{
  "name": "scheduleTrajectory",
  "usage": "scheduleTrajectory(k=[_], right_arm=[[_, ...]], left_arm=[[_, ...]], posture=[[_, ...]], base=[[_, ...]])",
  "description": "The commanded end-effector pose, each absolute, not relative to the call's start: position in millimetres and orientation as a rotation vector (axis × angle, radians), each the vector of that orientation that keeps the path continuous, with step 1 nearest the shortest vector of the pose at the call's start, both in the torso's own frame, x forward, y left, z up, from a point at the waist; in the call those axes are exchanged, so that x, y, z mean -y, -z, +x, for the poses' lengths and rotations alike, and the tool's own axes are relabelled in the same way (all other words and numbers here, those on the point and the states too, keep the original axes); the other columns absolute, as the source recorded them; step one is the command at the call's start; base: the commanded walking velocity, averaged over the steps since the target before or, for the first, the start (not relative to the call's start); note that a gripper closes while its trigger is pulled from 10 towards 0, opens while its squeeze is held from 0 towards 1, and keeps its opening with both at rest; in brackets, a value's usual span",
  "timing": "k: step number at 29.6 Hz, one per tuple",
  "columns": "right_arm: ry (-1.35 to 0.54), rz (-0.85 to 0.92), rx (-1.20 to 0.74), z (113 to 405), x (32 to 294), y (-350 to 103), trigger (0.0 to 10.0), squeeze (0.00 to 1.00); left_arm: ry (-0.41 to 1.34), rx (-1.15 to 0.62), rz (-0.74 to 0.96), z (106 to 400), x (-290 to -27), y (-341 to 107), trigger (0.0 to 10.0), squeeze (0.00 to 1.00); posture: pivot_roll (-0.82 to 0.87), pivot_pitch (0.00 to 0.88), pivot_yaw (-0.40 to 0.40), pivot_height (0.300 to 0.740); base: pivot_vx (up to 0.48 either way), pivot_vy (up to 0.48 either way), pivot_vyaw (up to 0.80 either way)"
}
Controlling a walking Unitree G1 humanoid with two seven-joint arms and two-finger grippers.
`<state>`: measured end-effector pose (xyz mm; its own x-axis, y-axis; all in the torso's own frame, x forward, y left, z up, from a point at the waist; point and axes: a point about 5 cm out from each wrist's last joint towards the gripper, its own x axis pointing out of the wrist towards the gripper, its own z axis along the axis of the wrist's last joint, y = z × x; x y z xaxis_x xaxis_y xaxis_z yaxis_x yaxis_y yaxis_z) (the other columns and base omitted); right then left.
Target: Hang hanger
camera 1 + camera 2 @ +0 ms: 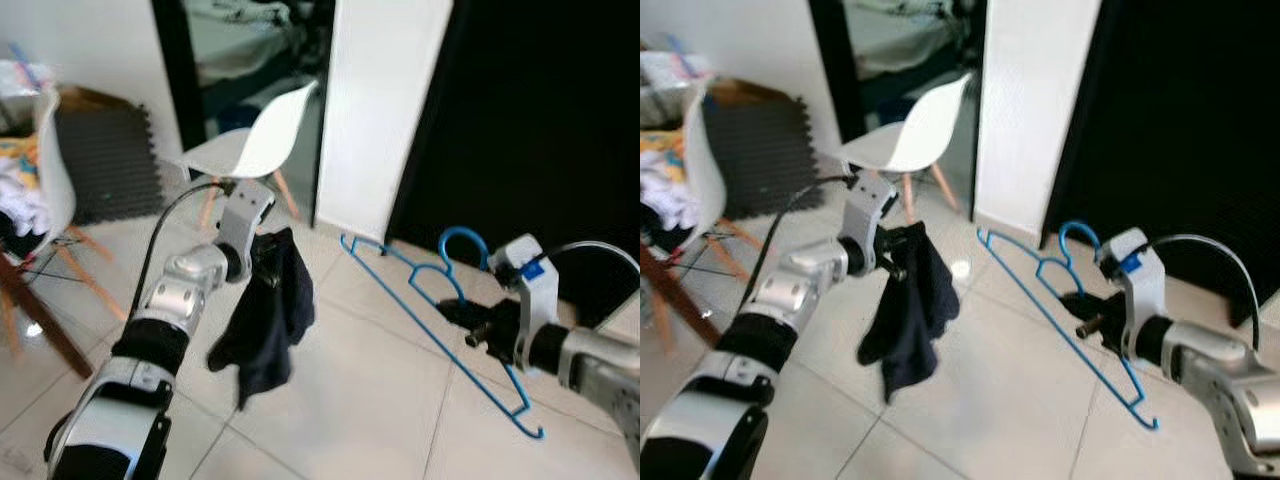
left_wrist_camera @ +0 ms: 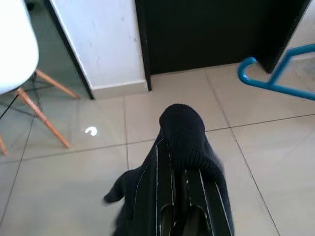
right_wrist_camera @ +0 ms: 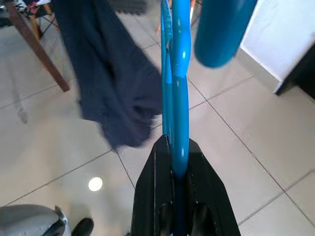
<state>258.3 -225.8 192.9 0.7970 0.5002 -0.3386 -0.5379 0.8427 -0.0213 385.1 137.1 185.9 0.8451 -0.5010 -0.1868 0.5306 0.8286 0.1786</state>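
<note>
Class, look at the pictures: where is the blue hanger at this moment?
In the head views the blue hanger is on the robot's right, clamped in the right hand above the tiled floor, beside the dark garment held by the left hand.

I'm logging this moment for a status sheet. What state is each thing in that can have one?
Blue hanger: empty, held off the floor in the right end effector, which is shut on its neck.
Dark garment: not on the hanger, dangling bunched from the left end effector, which is shut on it.
White chair: upright, unoccupied.
</note>
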Motion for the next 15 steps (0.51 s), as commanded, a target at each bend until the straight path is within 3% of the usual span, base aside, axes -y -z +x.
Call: scheduleTrajectory(k=[1, 6, 15], right_arm=[[-0.555, -0.115, -0.339, 256.9, 225.0, -191.1, 10.0, 0.0], [-0.56, -0.123, -0.344, 256.7, 221.2, -189.4, 10.0, 0.0], [-0.531, -0.082, -0.32, 263.0, 210.9, -185.1, 10.0, 0.0]], left_arm=[[0.51, -0.136, 0.235, 387.1, -143.2, -187.9, 10.0, 0.0], [0.299, -0.192, 0.092, 394.0, -164.4, -182.5, 10.0, 0.0], [0.369, -0.211, -0.014, 383.4, -144.4, -167.7, 10.0, 0.0]], posture=[[-0.02, 0.09, -0.015, 0.74], [-0.03, 0.091, -0.014, 0.74], [-0.03, 0.088, -0.013, 0.74]], base=[[0.0, 0.0, -0.8], [0.0, 0.0, -0.8], [0.0, 0.0, -0.8]])
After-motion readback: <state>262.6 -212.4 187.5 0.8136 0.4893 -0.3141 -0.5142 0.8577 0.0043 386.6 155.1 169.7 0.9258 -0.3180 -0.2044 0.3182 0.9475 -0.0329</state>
